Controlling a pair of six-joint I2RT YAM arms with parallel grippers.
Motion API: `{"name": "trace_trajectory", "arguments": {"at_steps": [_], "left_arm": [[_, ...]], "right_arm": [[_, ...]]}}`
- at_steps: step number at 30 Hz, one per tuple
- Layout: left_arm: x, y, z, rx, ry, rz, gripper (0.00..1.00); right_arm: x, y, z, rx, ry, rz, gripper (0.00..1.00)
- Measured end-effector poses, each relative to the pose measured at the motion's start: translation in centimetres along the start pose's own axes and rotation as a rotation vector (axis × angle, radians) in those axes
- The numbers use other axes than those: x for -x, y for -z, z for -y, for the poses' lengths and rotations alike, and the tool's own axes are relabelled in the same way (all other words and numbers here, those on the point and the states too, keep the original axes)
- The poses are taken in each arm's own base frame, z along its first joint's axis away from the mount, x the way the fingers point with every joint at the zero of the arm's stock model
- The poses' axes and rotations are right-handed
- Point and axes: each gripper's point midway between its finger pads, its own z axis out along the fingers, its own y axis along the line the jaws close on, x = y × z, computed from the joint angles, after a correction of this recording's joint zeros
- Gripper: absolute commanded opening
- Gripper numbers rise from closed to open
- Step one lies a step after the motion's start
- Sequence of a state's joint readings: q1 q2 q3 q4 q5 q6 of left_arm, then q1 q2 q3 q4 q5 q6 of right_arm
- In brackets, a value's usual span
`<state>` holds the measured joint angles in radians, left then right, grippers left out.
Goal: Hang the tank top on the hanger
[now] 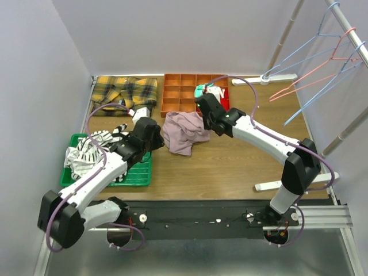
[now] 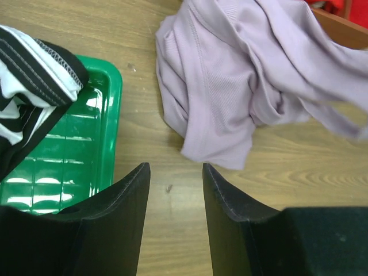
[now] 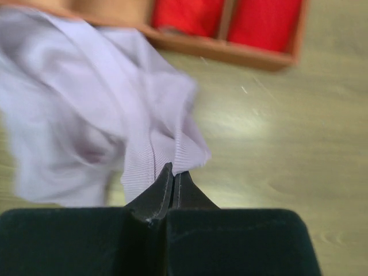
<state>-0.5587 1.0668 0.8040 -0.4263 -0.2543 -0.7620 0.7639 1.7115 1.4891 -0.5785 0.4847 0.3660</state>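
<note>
Wood-brown bench point(image 1: 230, 167) holds it all. The pink tank top point(image 1: 185, 133) lies crumpled near the middle of it, close to the green tray point(image 1: 138, 172) with a striped cloth point(image 1: 92, 152) in it. The blue hanger point(image 1: 310, 99) hangs on a rail at the far right, well apart from the top. The right tool point(image 3: 172, 172) is closed tight, pinching an edge of the top. The left tool point(image 2: 175, 169) is open and holds nothing, just beside the top.

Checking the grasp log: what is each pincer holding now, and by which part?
The right pincer is shut on the tank top, pinching a ribbed edge band of it. The left pincer is open and holds nothing.
</note>
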Motion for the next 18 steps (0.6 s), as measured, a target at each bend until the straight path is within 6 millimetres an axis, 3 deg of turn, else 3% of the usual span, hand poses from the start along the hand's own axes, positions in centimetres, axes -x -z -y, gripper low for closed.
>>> {"name": "trace_trajectory", "arguments": {"at_steps": [2,4,8,13,18], "left_arm": [[0.0,-1.5,0.1,0.028,-0.001,-0.004,0.50],[0.2,-3.1,0.4,0.054,-0.009,-0.014,0.50],[2.7,-6.2,1.7,0.081,-0.008,0.009,0.51],[6.8,-11.2,2.4,0.120,0.009,0.046,0.56],[7.4,-15.1,2.6,0.157,-0.013,0.016,0.52]], "right_arm": [[-3.0,-0.6,1.9,-0.050,0.001,-0.053,0.01],[-4.3,-1.0,2.7,-0.072,-0.008,-0.075,0.04],[-6.2,-1.7,3.2,-0.092,-0.023,-0.099,0.05],[-6.6,-2.1,3.1,-0.090,-0.041,-0.094,0.05],[-6.1,-2.2,2.8,-0.081,-0.053,-0.076,0.05]]}}
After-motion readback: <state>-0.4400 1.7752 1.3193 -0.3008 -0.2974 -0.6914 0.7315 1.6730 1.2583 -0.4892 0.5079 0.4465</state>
